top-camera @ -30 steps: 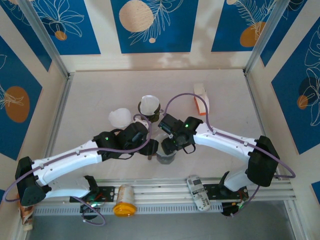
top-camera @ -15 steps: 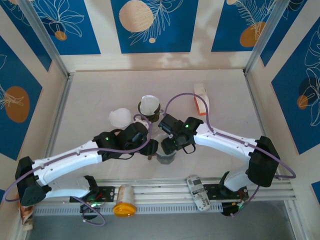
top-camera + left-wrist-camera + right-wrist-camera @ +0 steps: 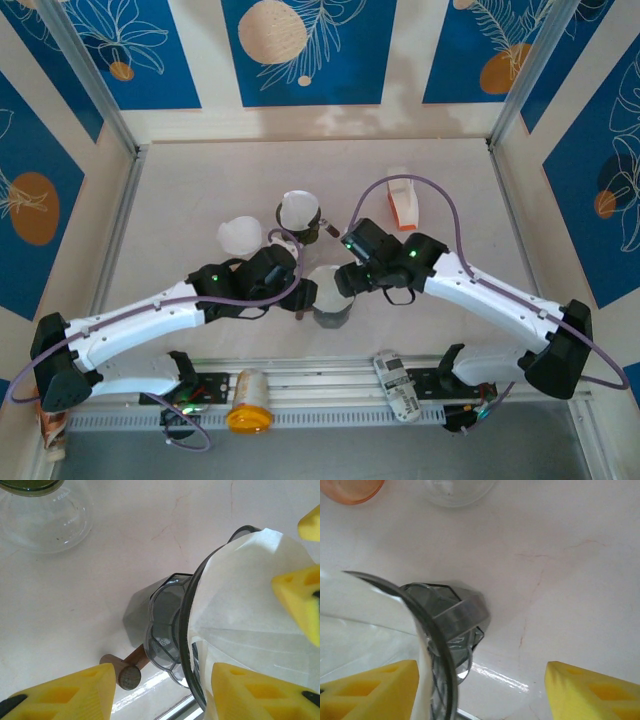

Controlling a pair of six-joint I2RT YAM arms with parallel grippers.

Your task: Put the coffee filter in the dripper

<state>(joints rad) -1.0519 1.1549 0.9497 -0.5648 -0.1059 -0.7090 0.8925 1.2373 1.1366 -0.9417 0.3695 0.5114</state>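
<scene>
The coffee filter (image 3: 250, 595) sits inside the dripper (image 3: 165, 630). The left end effector (image 3: 162, 680) is spread astride the dripper's wall, probably to steady it. The right end effector (image 3: 482, 672) is spread and holds nothing.

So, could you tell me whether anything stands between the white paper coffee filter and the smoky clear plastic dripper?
Nothing visible does: the white paper coffee filter already lies inside the smoky clear plastic dripper, with its paper against the dark rim.

The dripper (image 3: 165, 625) ran off the left wrist view's bottom edge and its filter (image 3: 245, 595) off the right; overhead, the arms (image 3: 140, 318) seemingly hid part of its rim.
</scene>
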